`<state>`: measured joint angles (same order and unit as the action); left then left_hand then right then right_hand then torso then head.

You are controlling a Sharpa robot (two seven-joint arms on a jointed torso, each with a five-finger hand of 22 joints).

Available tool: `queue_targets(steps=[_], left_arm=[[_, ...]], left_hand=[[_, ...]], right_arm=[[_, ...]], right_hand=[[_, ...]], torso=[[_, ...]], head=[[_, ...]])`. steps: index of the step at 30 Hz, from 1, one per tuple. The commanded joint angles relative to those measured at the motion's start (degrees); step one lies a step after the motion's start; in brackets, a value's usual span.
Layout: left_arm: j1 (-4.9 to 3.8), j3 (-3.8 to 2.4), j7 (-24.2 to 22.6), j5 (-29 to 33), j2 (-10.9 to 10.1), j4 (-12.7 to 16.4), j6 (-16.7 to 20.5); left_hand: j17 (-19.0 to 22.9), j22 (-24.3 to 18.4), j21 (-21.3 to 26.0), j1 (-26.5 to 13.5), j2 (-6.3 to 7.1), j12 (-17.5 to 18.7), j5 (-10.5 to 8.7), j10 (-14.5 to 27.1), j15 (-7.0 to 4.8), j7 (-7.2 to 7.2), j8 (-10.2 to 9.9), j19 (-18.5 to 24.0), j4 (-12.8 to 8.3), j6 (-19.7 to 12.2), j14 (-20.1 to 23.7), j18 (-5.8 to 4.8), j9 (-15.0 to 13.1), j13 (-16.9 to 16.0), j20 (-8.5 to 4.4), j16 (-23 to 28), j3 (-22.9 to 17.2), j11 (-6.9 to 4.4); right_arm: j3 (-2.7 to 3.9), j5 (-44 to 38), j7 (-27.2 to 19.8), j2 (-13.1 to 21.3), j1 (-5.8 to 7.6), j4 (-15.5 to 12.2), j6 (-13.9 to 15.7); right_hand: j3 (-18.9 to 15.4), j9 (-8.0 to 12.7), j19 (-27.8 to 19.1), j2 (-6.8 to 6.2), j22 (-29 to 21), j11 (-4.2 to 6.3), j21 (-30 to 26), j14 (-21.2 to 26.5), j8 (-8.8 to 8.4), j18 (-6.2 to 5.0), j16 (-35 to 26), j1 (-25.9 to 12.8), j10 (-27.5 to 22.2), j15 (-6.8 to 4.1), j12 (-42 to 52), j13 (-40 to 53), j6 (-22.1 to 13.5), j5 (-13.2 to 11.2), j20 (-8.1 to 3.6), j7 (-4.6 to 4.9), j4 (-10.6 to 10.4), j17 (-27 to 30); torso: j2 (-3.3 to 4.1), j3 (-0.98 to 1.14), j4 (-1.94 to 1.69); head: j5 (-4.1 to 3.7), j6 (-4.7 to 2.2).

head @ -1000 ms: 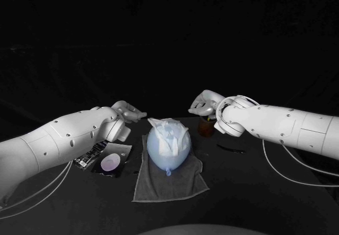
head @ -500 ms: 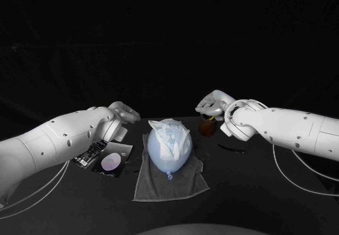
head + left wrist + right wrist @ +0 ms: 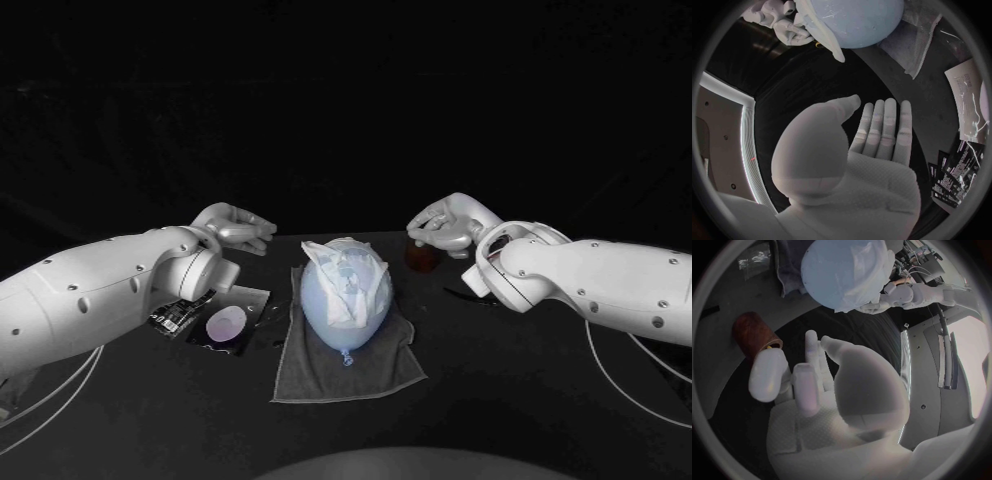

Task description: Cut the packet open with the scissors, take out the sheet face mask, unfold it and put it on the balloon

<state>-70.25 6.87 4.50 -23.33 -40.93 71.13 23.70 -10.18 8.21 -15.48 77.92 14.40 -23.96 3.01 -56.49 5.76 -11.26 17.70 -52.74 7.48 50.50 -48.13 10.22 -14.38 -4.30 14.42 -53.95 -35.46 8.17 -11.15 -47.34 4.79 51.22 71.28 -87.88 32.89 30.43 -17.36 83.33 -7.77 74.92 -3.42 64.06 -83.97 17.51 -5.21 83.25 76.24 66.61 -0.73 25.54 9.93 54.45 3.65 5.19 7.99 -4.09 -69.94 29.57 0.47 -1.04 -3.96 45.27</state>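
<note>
A pale blue balloon (image 3: 346, 300) lies on a grey towel (image 3: 349, 365) at the table's middle. The white sheet mask (image 3: 343, 268) is draped over the balloon's far half, and the balloon (image 3: 848, 272) with the mask also shows in the right wrist view. My left hand (image 3: 234, 228) hovers left of the balloon (image 3: 857, 20), apart from it; in the left wrist view this hand (image 3: 873, 145) is flat and holds nothing. On the balloon's right my right hand (image 3: 447, 225) hangs above a brown cup (image 3: 421, 258), fingers (image 3: 807, 375) partly bent, nothing in them.
The cut packet (image 3: 231, 322) with a pale oval lies left of the towel, a black printed piece (image 3: 176, 315) beside it under my left forearm. A thin black strip lies right of the balloon, half hidden by my right arm. The brown cup (image 3: 754, 332) stands close to my right hand.
Both hands have drawn outward, away from the balloon, the left to the left and the right to the right. The mask stays on the balloon.
</note>
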Motion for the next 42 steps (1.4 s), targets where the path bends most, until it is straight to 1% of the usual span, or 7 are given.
queue_targets(steps=[1, 9, 12, 20, 31, 38, 42], left_arm=[[0.47, -0.10, -11.1, 5.5, -2.8, 4.2, 3.2], [2.83, 0.03, -15.9, 6.2, -11.4, 15.5, 1.7], [4.37, 0.09, -16.3, 5.5, -13.4, 18.6, 0.9], [8.76, 0.14, -15.5, 1.0, -15.5, 24.5, -0.8], [10.48, 0.15, -12.8, -4.8, -15.2, 27.8, -1.3], [10.73, 0.15, -11.3, -5.2, -13.5, 26.5, 0.6], [10.85, 0.15, -10.9, -5.3, -12.4, 25.4, 2.9]], left_hand=[[-1.8, 1.4, -3.0, -1.0, 0.01, -1.2, -0.19, -2.0, -1.52, 0.56, 0.8, -4.2, 0.3, 0.9, -4.5, 0.44, -0.4, -0.5, -1.87, -3.7, 1.9, -0.91], [-8.4, 7.0, -13.9, -2.2, -0.02, -9.5, -0.15, -6.0, -4.51, 2.07, 3.3, -14.8, 2.5, 2.0, -14.9, 0.29, -1.8, -4.9, -7.49, -14.8, 9.1, -3.29], [-30.8, 9.9, -19.1, -3.0, 0.28, -15.7, -0.11, -7.0, -5.39, 2.80, 5.4, -18.2, 4.2, 2.0, -24.7, 0.16, -2.9, -8.7, -8.81, -24.5, 12.5, -4.34], [-60.9, 25.7, -37.1, -1.7, -1.43, -34.7, -0.07, -5.3, -7.56, 5.22, 14.7, -19.6, 9.1, 1.7, -35.4, -0.89, -8.4, -22.9, -10.90, -33.2, 21.1, -6.17], [-66.2, 34.9, -45.9, -1.6, -3.95, -42.6, -0.18, -8.8, -8.43, 6.26, 19.2, -19.0, 9.2, 0.8, -37.4, -1.74, -11.6, -35.1, -11.70, -33.8, 27.3, -7.35], [-65.5, 35.7, -46.7, 0.5, -4.60, -42.0, -0.18, -7.6, -8.41, 6.17, 19.5, -18.3, 9.0, 0.0, -37.1, -1.76, -11.8, -34.2, -11.68, -33.6, 27.7, -7.30], [-61.1, 31.9, -44.4, 1.6, -4.67, -37.6, -0.19, -2.5, -7.80, 5.35, 19.0, -15.4, 9.1, -1.7, -35.3, -1.10, -11.8, -27.3, -11.24, -32.3, 28.5, -6.57]], right_arm=[[-0.02, 3.1, -5.5, 2.0, -1.37, -3.0, 3.7], [-0.05, 5.4, -7.0, 6.3, -8.28, -9.8, 6.2], [-0.05, 6.9, -7.3, 6.6, -10.70, -11.2, 7.6], [-0.04, 9.1, -5.8, 6.2, -14.66, -12.7, 9.4], [-0.01, 11.1, -7.4, 4.9, -16.69, -13.4, 13.2], [0.00, 12.0, -9.6, 4.3, -16.91, -14.0, 14.5], [0.01, 12.3, -11.3, 4.0, -16.96, -14.5, 16.1]], right_hand=[[-0.8, -0.1, 0.5, -0.55, 8.2, 0.79, 1.5, -2.6, 0.55, 0.70, 0.7, -0.1, 2.4, -0.83, 2.9, 2.0, 1.1, -0.4, -0.70, -0.50, 0.5, -1.0], [-5.0, 0.1, 1.8, -0.43, 10.0, 1.62, 6.0, -3.4, 1.54, 1.57, 2.1, -2.3, 4.7, -1.65, 34.3, 35.0, 1.2, -0.5, -1.66, -1.46, 0.3, -4.4], [-7.1, 0.0, 2.5, -0.26, 10.8, 1.33, 8.8, -4.0, 2.08, 2.03, 3.6, -3.3, 10.0, -1.31, 48.4, 54.0, 0.2, -0.7, -1.45, -1.09, -0.8, -8.4], [-10.7, 0.1, 3.1, -0.40, 11.5, 0.87, 11.6, -4.8, 2.46, 2.50, 5.1, -5.3, 15.3, -0.88, 56.5, 66.4, -0.9, -0.8, -1.14, -0.72, -3.2, -13.3], [-12.9, 0.3, 3.3, -0.62, 11.6, 0.47, 12.5, -5.0, 2.13, 2.64, 5.5, -5.3, 16.1, -0.54, 57.9, 68.7, -2.5, -0.9, -0.88, -0.29, -4.2, -14.6], [-13.7, 0.3, 3.3, -0.77, 11.7, 0.29, 12.7, -5.1, 2.08, 2.68, 5.6, -5.2, 16.3, -0.38, 58.1, 69.2, -3.0, -0.9, -0.75, -0.11, -4.4, -14.9], [-14.5, 0.4, 3.2, -0.86, 11.7, 0.11, 12.7, -5.1, 1.94, 2.66, 5.7, -5.0, 16.0, -0.23, 58.0, 69.0, -3.7, -0.9, -0.63, 0.08, -4.6, -15.2]], torso=[[-0.17, 0.01, -0.07], [-0.45, 0.15, 0.13], [-0.51, 0.23, 0.20], [-0.37, 0.22, 0.23], [-0.42, 0.19, 0.19], [-0.30, 0.12, 0.26], [-0.33, 0.15, 0.21]], head=[[-0.30, 0.42], [-0.41, 1.64], [-0.53, 2.19], [-0.24, 3.20], [-0.70, 4.27], [-1.41, 4.46], [-1.72, 4.60]])
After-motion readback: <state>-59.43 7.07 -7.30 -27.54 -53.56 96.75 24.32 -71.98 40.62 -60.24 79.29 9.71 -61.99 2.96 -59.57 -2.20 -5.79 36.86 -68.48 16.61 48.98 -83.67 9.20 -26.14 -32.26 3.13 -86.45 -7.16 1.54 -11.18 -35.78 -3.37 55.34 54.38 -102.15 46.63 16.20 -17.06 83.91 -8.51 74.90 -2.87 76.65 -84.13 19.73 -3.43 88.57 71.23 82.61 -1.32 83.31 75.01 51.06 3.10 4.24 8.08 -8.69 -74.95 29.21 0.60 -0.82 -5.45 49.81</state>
